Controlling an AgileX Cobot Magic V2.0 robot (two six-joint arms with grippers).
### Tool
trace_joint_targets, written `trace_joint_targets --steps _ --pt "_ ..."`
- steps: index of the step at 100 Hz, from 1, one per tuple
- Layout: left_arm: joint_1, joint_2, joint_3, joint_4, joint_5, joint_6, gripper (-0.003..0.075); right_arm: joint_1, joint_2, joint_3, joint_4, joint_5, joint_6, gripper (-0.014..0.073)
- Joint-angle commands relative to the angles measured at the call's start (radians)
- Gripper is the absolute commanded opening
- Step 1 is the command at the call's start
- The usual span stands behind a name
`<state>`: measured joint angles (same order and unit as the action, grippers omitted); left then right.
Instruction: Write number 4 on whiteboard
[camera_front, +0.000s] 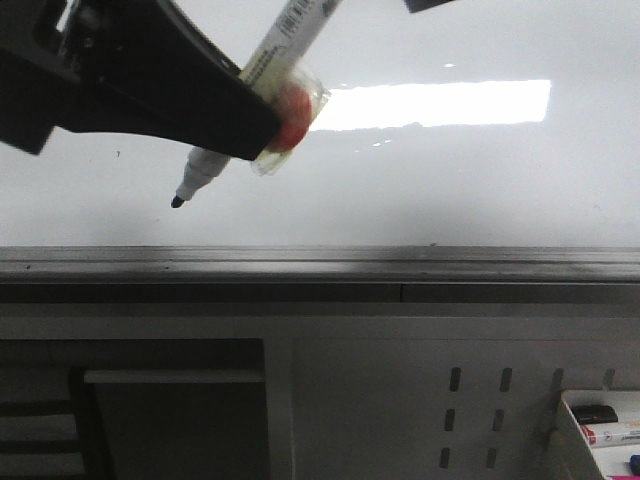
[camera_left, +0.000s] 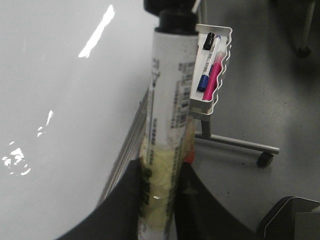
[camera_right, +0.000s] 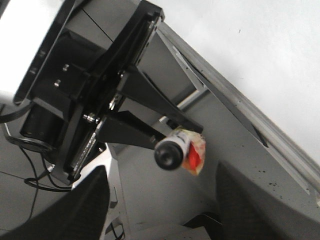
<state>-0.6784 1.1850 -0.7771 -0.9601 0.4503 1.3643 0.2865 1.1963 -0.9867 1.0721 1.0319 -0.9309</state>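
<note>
My left gripper (camera_front: 262, 128) is shut on a white marker (camera_front: 292, 38) wrapped in yellowish tape with a red patch. The marker slants down to the left, and its black tip (camera_front: 177, 202) is in the air in front of the glossy whiteboard (camera_front: 450, 180). No stroke of the number 4 shows on the board. In the left wrist view the fingers (camera_left: 125, 200) clamp the marker barrel (camera_left: 167, 100) beside the board (camera_left: 60, 125). My right gripper (camera_right: 160, 220) is open and empty, looking at the marker's black cap end (camera_right: 168, 153) and the left gripper.
The board's grey metal lower edge (camera_front: 320, 262) runs across the view. Below it is a perforated grey panel (camera_front: 470, 410). A white tray (camera_left: 224, 31) with several markers hangs at the lower right (camera_front: 572, 428). A wheeled stand leg (camera_left: 265, 159) is on the floor.
</note>
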Motion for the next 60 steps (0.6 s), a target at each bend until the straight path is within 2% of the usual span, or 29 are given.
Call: trace_joint_targets --steps 1,60 --pt "-0.010 -0.003 -0.051 -0.007 -0.031 -0.024 -0.0020 0.024 0.008 -0.053 0.021 -0.025 0.015 0.0405" --pt "-0.014 0.016 -0.068 0.039 -0.038 -0.024 -0.0020 0.051 0.182 -0.157 0.014 0.033 0.019 0.0405"
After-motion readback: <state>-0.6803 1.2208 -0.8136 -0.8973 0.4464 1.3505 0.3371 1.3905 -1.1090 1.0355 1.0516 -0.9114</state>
